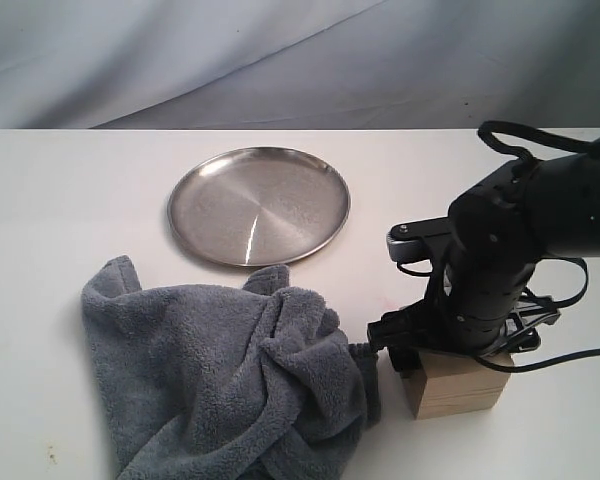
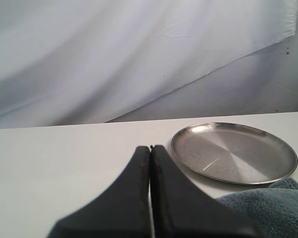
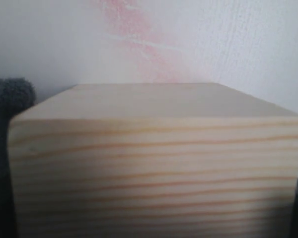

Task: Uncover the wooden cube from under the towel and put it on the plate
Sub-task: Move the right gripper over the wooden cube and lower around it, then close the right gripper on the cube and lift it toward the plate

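While the left gripper [image 2: 150, 148] sits clenched, its two black fingers [image 2: 134, 198] pressed flat together above the white table [image 1: 70, 200], the wooden cube [image 1: 458, 385] stands on that table, off the plate [image 1: 258, 205].

Seen from the exterior camera, the grey-blue towel [image 1: 210, 380] lies crumpled in a heap in front of the plate and slightly to its left. One raised fold comes up just beside the plate's near rim. The left wrist camera shows the same silver plate [image 2: 233, 153] lying bare and shiny, with a corner of the towel [image 2: 268, 208] at its edge.

To the right of the plate and nearer the camera, well apart from its rim, the cube rests flat on the table, close beside the towel's right-hand edge. The right gripper [image 1: 455, 345] hangs directly over the cube, and its black arm covers the block's top.

From the right wrist camera the cube [image 3: 159, 163] fills almost the whole view, pale with fine grain lines. A dark sliver shows at each lower corner and a bit of towel [image 3: 10, 94] sits off one side. A faint pink smear [image 3: 144, 44] marks the table beyond. Whether the right jaws are pressing on the cube's sides or merely straddling it cannot be told.
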You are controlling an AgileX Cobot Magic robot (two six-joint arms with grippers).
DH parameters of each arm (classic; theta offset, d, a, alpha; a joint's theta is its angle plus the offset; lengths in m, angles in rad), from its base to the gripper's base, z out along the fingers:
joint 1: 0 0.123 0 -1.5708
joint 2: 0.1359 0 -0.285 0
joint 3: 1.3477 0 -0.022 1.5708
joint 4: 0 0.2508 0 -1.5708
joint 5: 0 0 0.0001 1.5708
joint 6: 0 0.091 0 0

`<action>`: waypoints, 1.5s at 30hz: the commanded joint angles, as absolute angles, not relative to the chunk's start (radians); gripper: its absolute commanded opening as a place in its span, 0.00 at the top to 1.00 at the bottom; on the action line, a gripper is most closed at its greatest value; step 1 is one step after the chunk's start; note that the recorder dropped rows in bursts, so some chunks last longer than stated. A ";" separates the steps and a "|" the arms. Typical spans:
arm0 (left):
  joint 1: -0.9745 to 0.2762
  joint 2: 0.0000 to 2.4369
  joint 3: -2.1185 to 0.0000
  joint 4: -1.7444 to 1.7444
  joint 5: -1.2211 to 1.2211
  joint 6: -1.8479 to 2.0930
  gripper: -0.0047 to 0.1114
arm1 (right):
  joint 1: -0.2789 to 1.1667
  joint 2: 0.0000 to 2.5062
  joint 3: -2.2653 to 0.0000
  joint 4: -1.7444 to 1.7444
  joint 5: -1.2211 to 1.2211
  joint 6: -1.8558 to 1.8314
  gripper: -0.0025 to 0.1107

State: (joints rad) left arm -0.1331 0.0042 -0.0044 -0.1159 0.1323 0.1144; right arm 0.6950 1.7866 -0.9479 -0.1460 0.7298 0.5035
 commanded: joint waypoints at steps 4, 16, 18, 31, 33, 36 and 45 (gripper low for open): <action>-0.138 0.000 0.000 -0.118 0.132 0.112 0.96 | 0.687 1.787 -0.944 -0.142 0.719 0.497 0.98; -0.138 0.000 0.000 -0.118 0.132 0.112 0.96 | 0.687 1.719 -0.944 -0.142 0.747 0.456 0.98; -0.138 0.000 0.000 -0.118 0.132 0.112 0.96 | 0.687 1.692 -0.944 -0.136 0.752 0.456 0.98; -0.138 0.000 0.000 -0.118 0.132 0.112 0.96 | 0.687 1.553 -1.023 -0.088 0.787 0.427 0.98; -0.138 0.000 0.000 -0.118 0.132 0.112 0.96 | 0.687 1.555 -1.083 -0.055 0.813 0.393 0.98; -0.138 0.000 0.000 -0.118 0.132 0.112 0.96 | 0.687 1.555 -1.172 -0.032 0.830 0.389 0.98; -0.138 0.000 0.000 -0.118 0.132 0.112 0.96 | 0.687 1.659 -1.432 -0.021 0.950 0.364 0.98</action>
